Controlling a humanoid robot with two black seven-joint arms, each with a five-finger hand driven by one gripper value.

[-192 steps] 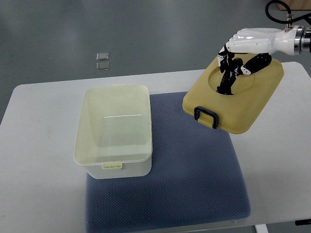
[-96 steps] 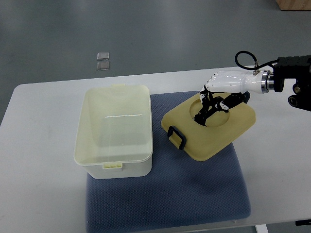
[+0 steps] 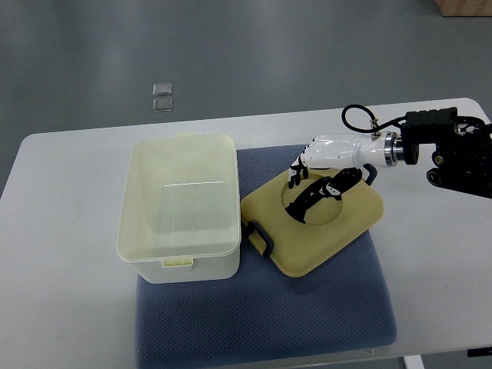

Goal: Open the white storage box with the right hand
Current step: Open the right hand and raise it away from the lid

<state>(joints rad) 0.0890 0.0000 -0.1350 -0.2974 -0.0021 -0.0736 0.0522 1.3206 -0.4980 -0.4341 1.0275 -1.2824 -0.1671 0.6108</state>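
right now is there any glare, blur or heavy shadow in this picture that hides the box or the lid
Top view: light is even and soft. A thin bright streak of glare lies inside the open box, hiding nothing. The lid casts only a faint shadow on the blue mat. The right hand and box edges look sharp, with no motion blur. The table edges show no obvious bending.

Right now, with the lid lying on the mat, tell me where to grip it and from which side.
Grip the lid at its round central recess, coming from above on the right, as the right hand does. The lid lies flat on the mat, its edges low, so the black handle in the recess gives fingers purchase. The dark handle at the edge sits too close to the box.
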